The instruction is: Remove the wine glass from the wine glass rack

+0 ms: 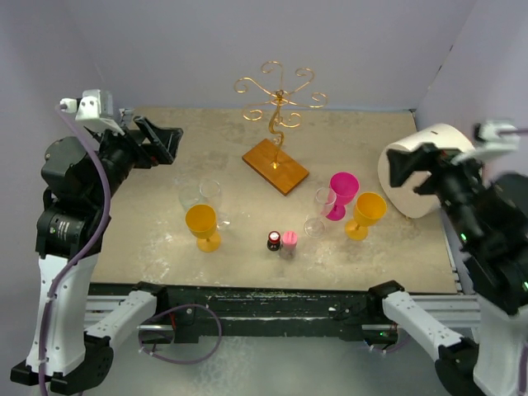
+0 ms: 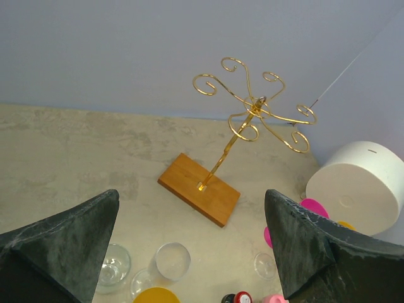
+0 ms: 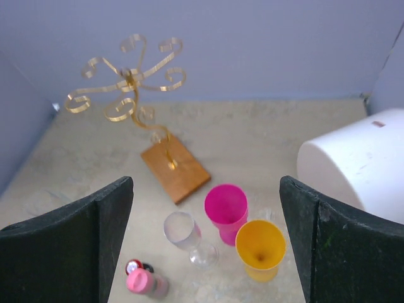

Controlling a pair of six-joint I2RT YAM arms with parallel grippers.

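Dark fingers (image 2: pixel 69 246) of the left gripper (image 2: pixel 191 202) are seen closest, spread wide with nothing held between them. Wide-spread fingers are seen on the right gripper (image 3: pixel 206 189) too, and nothing is held there either. No glass is seen hanging on the wine glass rack (image 1: pixel 275 165). Its gold curls are all bare, and it is stood toward the back of the table (image 1: pixel 157 247). One clear wine glass (image 3: pixel 182 228) is stood upright on the table in front of the rack, just beside a pink cup (image 3: pixel 225 208) and near a yellow cup (image 3: pixel 260 243). Two more clear glasses (image 1: pixel 211 192) are found on the left side by another yellow cup (image 1: pixel 201 221). So the glass is judged to be off the rack already, and the step in hand is thought to be backing away. To do it well, the right gripper should be held wide and high, so that nothing is swept over the thin glass. It should be drawn back slowly toward its own side. Care should be taken with the big white drum (image 1: pixel 421 169), which is close by that gripper and could be bumped. The cups and the two small bottles (image 1: pixel 281 241) are packed close and could be tipped, so they should be passed well above. The left gripper can be left alone, since it is well apart from the glasses.
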